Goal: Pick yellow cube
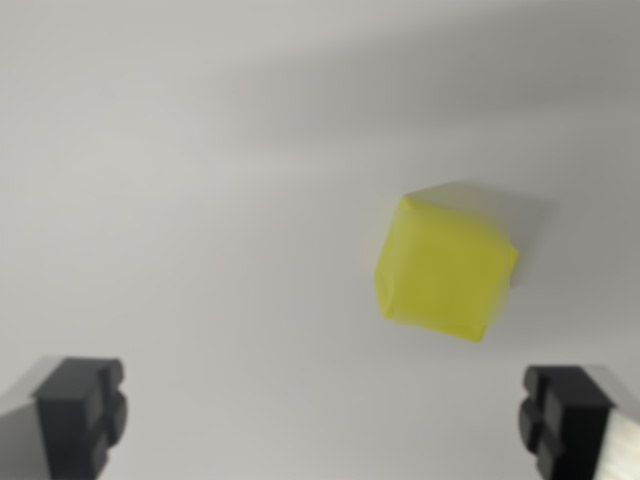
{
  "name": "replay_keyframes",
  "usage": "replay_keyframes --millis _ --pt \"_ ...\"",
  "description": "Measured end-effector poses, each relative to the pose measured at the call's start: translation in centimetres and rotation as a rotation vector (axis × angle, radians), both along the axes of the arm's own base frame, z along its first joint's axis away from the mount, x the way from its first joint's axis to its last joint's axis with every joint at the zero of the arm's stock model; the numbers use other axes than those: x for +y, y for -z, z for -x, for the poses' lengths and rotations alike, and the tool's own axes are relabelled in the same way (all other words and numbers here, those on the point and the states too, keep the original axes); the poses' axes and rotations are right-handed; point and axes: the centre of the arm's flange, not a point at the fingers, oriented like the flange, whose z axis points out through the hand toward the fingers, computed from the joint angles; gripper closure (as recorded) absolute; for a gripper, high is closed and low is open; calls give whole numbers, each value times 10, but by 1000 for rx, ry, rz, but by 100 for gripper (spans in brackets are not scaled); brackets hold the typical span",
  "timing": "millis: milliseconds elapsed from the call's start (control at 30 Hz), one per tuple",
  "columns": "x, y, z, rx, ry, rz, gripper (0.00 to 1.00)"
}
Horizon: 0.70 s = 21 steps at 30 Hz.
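At the wrist view's left, low in the corner, one black, blocky rubber-looking finger pad [82, 412] of the gripper [325, 420] juts up from the bottom edge, with a pale grey metal part behind it. From there a plain, matt, pale grey surface [200, 200] stretches across the whole picture, with a soft darker band of shadow running along the top towards the right.

Right of centre, at about mid-height, sits the small translucent yellow cube [447, 268], slightly blurred. It is turned so that one corner points down and to the right, and its paler upper face is tilted away from the camera. It rests on the surface and throws a faint grey shadow up and to the right.

At the wrist view's right, low in the corner, stands the second black finger pad. The two pads are spread wide apart and hold nothing. The cube lies beyond them, apart from both, nearer the right pad than the left.
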Motion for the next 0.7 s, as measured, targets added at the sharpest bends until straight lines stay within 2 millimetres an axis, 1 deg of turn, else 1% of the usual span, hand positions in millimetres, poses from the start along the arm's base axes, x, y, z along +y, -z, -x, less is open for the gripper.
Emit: replay_keyframes --millis 700 --pt "-19 53 20 -8 84 2 0"
